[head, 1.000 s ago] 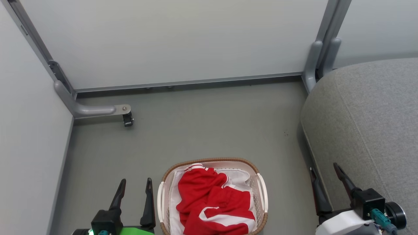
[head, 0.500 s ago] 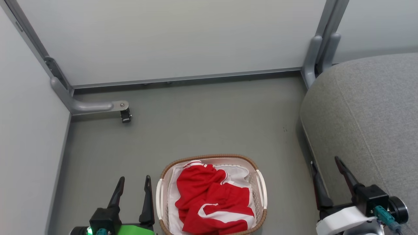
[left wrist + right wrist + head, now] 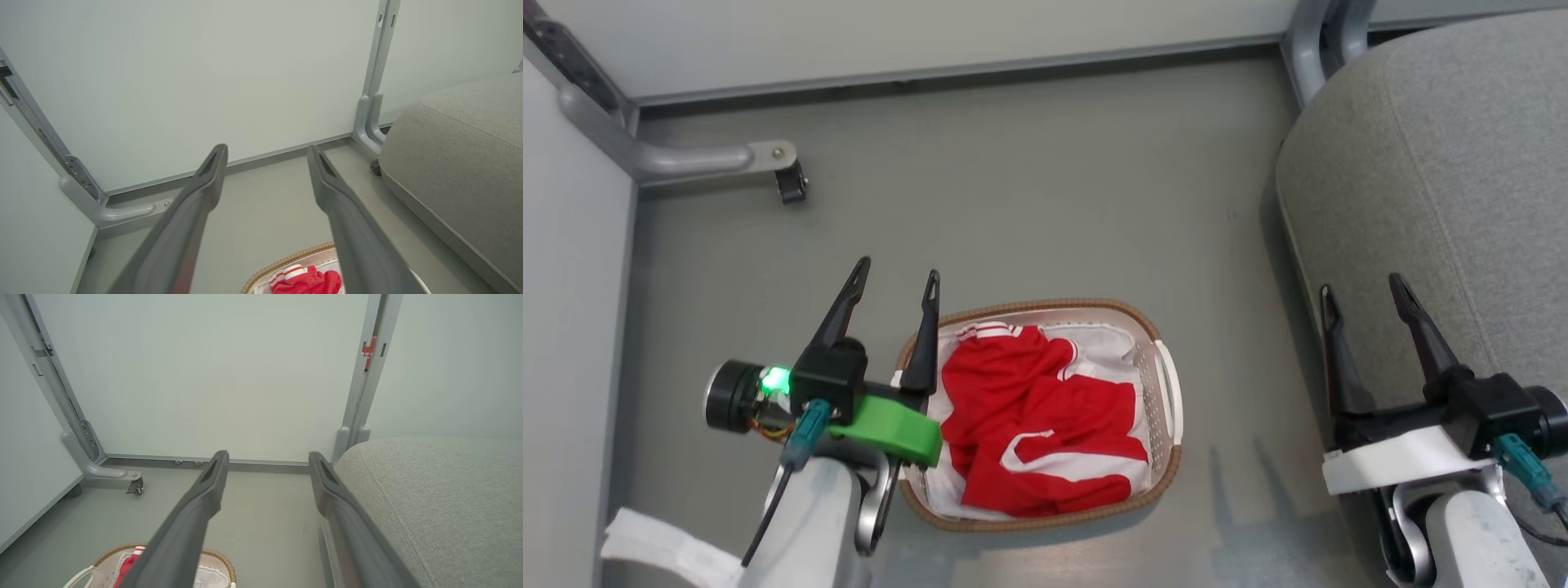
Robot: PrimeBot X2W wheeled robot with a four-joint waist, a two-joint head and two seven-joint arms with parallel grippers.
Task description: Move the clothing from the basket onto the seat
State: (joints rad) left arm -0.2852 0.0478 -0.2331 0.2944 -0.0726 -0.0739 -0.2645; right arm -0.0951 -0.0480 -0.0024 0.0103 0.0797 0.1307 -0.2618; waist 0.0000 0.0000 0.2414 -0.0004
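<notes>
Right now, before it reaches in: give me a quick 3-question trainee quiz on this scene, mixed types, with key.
1. True or false: the clothing lies on the seat.
2. Which is nearer the basket? A) left gripper B) right gripper
3. Fill in: both grippers' jaws stand ____.

Key: 1 false, it lies in the basket; 2 A; 3 open.

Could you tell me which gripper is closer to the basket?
The left gripper, on the green mount: in the head view its finger overlaps the basket rim, while the right gripper is by the seat.
</notes>
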